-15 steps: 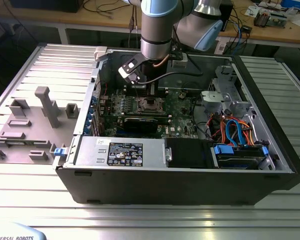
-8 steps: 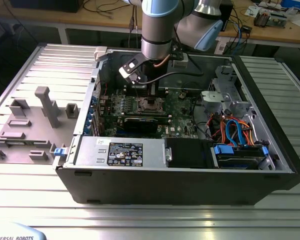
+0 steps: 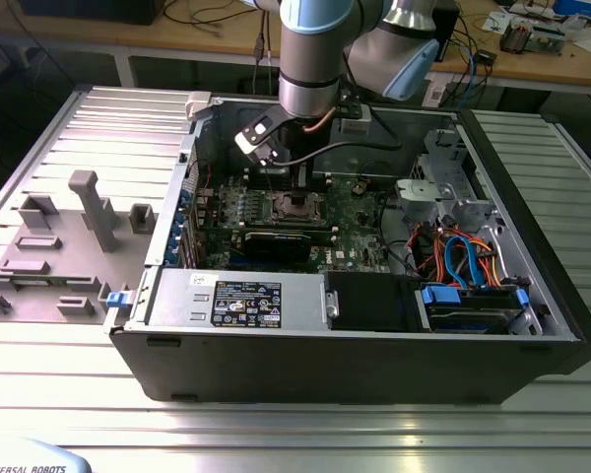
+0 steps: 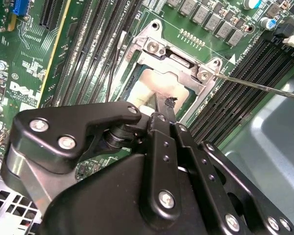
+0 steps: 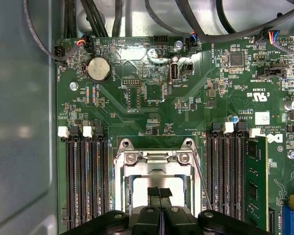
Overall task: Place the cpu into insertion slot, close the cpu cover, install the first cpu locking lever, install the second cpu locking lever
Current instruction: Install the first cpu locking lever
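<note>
Claw (image 5: 159, 192), jaws together, over cpu (image 5: 137, 193)

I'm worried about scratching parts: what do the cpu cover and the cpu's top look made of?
The cpu cover looks like bare stamped metal, probably steel: silvery with glinting edges. The cpu has a matte metal top, silver-tan without sharp reflections; which alloy is unclear.

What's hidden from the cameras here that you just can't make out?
Part of the cpu and cover: behind the end effector in both wrist views.
Whether its tip touches the cpu: hidden under the tip itself.
The slot in the exterior view: too small to tell its parts apart.
The lever's far end: cut off by the second wrist view's edge.
</note>
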`<action>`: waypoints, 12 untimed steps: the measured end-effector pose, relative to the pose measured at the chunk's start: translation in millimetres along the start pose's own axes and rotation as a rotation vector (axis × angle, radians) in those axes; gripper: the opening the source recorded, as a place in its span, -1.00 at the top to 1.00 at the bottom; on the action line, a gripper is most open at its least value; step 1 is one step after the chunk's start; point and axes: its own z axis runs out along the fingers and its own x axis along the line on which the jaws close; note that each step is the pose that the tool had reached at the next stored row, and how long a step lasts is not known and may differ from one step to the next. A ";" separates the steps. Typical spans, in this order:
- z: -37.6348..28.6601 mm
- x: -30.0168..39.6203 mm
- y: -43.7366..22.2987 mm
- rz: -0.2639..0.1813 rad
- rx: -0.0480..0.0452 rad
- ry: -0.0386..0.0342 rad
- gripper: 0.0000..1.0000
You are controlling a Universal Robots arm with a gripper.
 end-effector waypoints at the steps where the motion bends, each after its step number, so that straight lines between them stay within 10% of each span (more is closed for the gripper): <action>1: 0.0 0.0 0.0 -0.002 0.0000 0.0000 0.79; 6: 0.0 -0.2 0.0 -0.107 -0.0001 0.0012 0.79; 12: -0.1 -0.1 0.0 -0.113 -0.0002 0.0014 0.79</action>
